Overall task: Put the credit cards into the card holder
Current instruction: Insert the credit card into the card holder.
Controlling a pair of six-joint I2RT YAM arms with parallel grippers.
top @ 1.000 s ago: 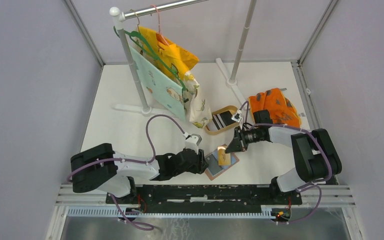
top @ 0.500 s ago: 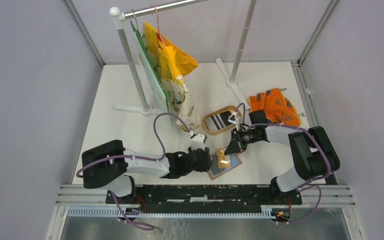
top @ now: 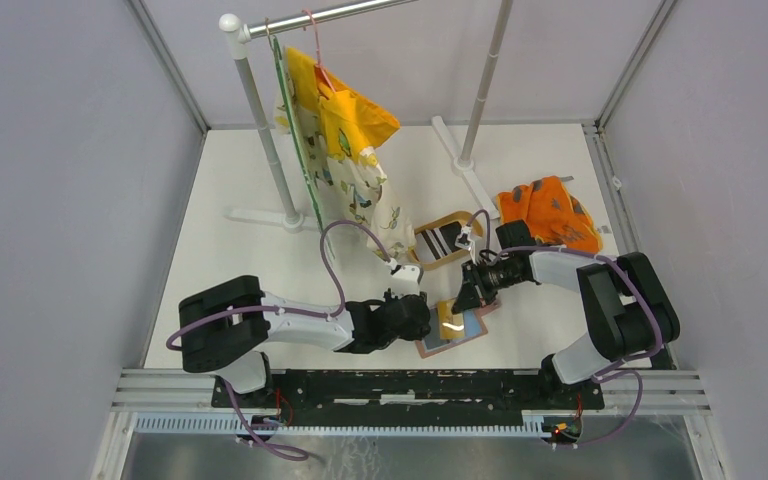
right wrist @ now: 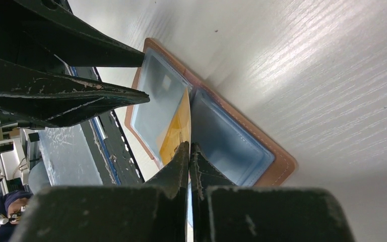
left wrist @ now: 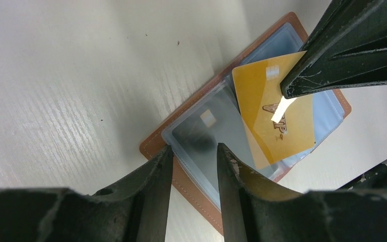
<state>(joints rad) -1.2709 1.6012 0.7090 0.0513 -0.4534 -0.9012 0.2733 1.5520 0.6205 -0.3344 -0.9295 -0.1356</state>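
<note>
The card holder [top: 445,343] lies open and flat close to the near edge of the worktop [top: 250,262], a little right of its middle, with its grey-blue pockets facing up. The right tool [right wrist: 189,146] is clenched on one edge of a gold credit card [left wrist: 274,118]. It holds the card tilted over the holder, lower edge down at the fold between the two pockets. In the right wrist view the card shows almost edge-on, its long axis running along that fold.

The left tool [left wrist: 195,148] has its jaws apart at the holder's left edge, and the rim of the left pocket shows between them. Whether its fingertips press on the holder or only hover over it I cannot tell.

The coming move turns on one relation: the card hangs directly under the right tool, and a pocket lies just to either side of the card's lower edge. I judge the card must be laid flatter and slid sideways into one of the pockets. The left tool, nearer the holder's free edge, could keep the holder from skidding.

More credit cards [top: 445,240], dark with stripes, rest in a tan dish [top: 448,216] further back on the worktop. They lie apart from both tools, and the right arm is the nearer one
</note>
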